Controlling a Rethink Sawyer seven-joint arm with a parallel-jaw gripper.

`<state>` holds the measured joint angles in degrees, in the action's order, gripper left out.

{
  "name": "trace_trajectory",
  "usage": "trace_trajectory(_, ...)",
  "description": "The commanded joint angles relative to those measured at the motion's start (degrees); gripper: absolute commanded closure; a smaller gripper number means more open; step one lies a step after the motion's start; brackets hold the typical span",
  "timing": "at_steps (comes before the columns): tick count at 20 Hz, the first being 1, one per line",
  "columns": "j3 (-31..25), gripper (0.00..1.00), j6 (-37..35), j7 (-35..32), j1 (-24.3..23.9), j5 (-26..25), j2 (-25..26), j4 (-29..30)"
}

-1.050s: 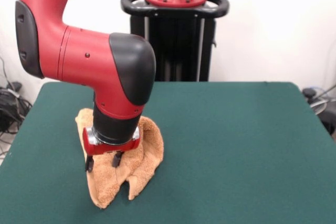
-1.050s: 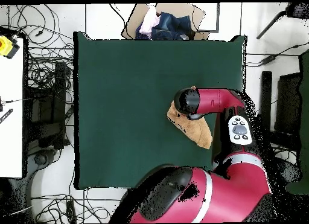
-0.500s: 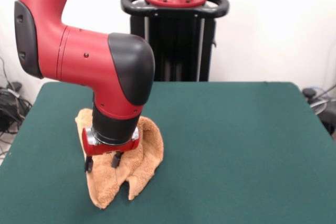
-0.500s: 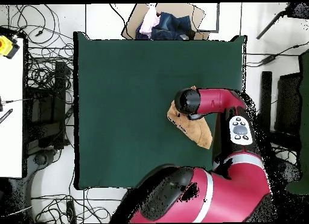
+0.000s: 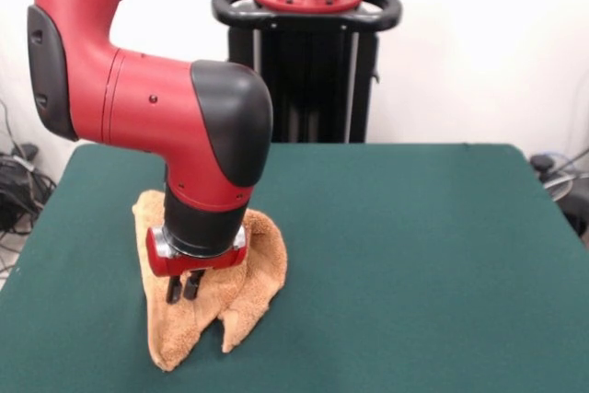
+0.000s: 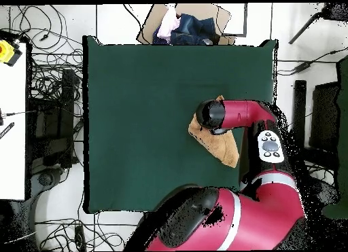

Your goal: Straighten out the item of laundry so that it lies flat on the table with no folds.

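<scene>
The arm's wrist and elbow housing hide much of the towel [image 5: 241, 296] [image 6: 224, 151] in the front view; from overhead only its two ends show past the arm. No stripe bands or tag can be made out. The gripper [image 5: 184, 286] points straight down over the cloth's middle, its two dark fingers [image 5: 172, 288] drawn close together with their tips at the terry surface — whether any fabric is pinched between them cannot be told.

The towel lies crumpled and doubled over, with a raised fold on its right side (front view) and two loose lobes toward the near edge. It sits on the left part of the tabletop [image 5: 414, 255] in that view, apart from every edge.

The dark green top is otherwise bare. Beyond it stand the black pedestal [image 5: 308, 62] and a pale wall; overhead, cables [image 6: 47, 79] trail on the floor, and a cardboard box [image 6: 187, 25] holding clothes lies just past one table edge.
</scene>
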<state>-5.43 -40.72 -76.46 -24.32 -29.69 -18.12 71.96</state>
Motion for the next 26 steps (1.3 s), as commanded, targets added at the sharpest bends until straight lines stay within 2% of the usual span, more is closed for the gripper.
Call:
trace_trajectory(1,-6.12,1.0,14.31,-1.18,-1.06,-3.85,8.46,2.17)
trace_trajectory(8,-5.55,1.0,13.75,-1.7,-0.45,-3.9,7.95,2.34)
trace_trajectory(13,-4.42,1.0,10.93,-3.46,1.29,-2.92,4.94,3.91)
trace_trajectory(19,-2.87,1.0,5.85,-4.56,3.55,-1.22,-3.48,9.48)
trace_trajectory(26,-1.98,1.0,0.81,-5.34,5.92,2.13,-16.43,18.88)
